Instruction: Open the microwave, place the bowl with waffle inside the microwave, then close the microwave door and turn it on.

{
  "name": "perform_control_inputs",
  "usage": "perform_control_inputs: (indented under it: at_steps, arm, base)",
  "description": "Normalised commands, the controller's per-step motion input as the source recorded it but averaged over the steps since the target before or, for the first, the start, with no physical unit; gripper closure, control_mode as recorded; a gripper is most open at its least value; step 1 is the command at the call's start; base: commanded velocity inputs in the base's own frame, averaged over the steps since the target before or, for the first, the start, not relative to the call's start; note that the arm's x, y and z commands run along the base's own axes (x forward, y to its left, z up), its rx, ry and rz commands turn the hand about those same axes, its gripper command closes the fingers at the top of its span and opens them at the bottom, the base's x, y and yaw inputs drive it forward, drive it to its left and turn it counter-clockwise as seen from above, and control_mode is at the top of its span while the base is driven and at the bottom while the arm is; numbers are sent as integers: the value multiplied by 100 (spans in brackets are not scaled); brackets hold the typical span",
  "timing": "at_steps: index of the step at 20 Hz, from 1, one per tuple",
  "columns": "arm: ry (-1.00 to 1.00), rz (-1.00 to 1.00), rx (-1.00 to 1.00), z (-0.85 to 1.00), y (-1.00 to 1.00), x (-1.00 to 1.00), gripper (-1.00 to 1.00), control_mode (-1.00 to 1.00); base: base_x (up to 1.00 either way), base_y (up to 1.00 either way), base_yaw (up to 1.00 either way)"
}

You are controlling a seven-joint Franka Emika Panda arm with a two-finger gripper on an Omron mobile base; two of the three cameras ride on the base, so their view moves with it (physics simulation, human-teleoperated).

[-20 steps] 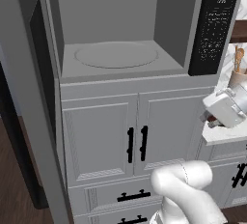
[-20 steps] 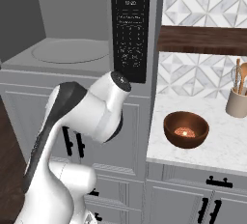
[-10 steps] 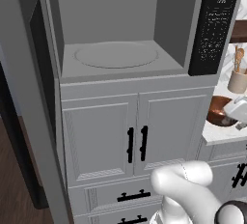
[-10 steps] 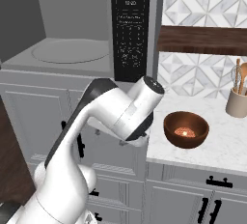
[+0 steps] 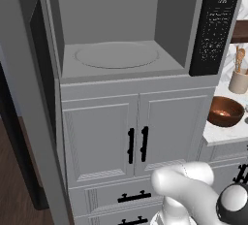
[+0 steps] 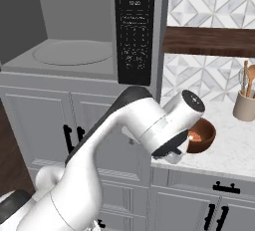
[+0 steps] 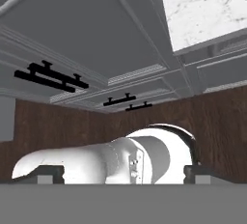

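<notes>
While door stands open: one microwave (image 5: 116, 54), one bowl (image 5: 225, 111).
One bowl on marble counter (image 6: 234, 148), right of microwave; one claw (image 7: 123, 175), spread wide, holding nothing.

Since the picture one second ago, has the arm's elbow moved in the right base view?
Yes. The arm has swung right, from in front of the microwave toward the bowl.

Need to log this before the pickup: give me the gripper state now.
Gripper: open, jaws wide apart, holding nothing; the bowl sits on the counter.
</notes>
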Motion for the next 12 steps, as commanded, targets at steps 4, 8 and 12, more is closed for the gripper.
perform_control_inputs:
  at_steps: [4, 8, 12]
  arm:
    - [7, -31, 4, -8, -67, 35, -100, -100]
    - [9, -31, 0, -35, -57, 70, -100, -100]
    - [9, -30, 0, -39, -47, 90, -100, -100]
  base:
    - [0, 0, 0]
    - [0, 0, 0]
    - [0, 0, 0]
